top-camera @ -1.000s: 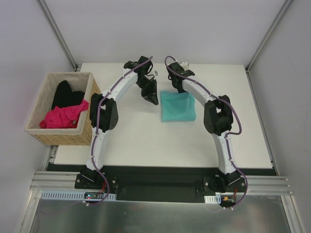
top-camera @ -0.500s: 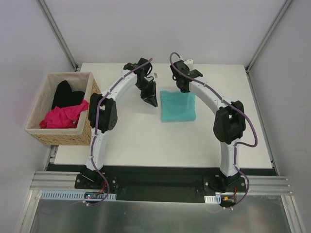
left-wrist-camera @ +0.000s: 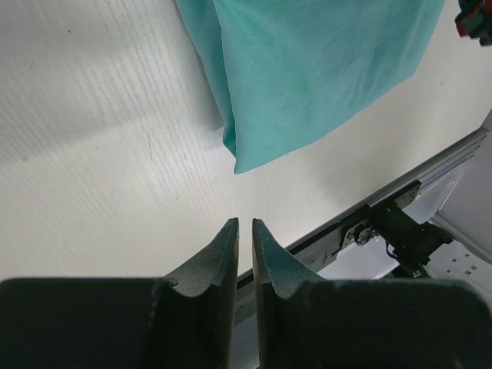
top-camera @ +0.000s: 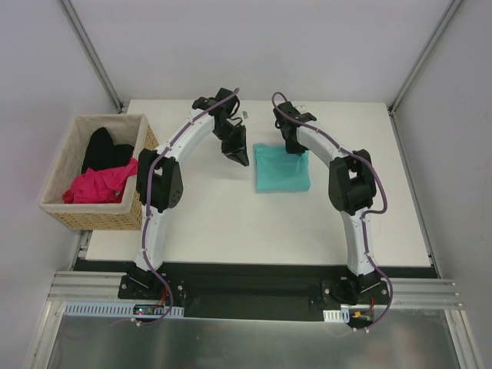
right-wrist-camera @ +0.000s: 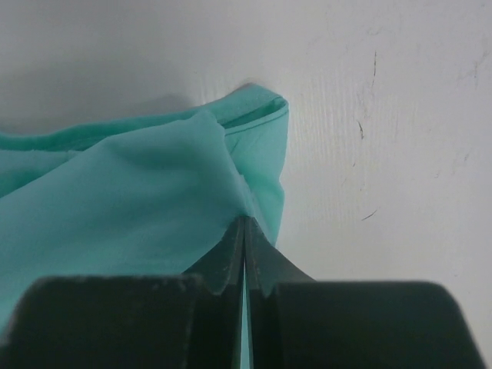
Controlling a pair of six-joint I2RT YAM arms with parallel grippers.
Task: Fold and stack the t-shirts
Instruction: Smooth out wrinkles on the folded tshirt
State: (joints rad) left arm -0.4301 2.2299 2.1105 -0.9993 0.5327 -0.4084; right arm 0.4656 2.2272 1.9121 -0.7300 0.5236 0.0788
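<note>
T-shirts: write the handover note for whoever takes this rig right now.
Left gripper: barely open, empty, above the table beside the teal t-shirt.
Right gripper: shut on the teal t-shirt's far edge.
Done: teal t-shirt lies folded on the table.
Left: pink t-shirt and black t-shirt lie unfolded in the basket; fold both and stack them on the teal one.

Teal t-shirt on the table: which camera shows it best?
The top external view: the teal t-shirt shows nearly whole, a folded rectangle, its far edge under the right arm. The left wrist view catches only its near part; the right wrist view, a close-up of the edge pinched in the right jaws.
</note>
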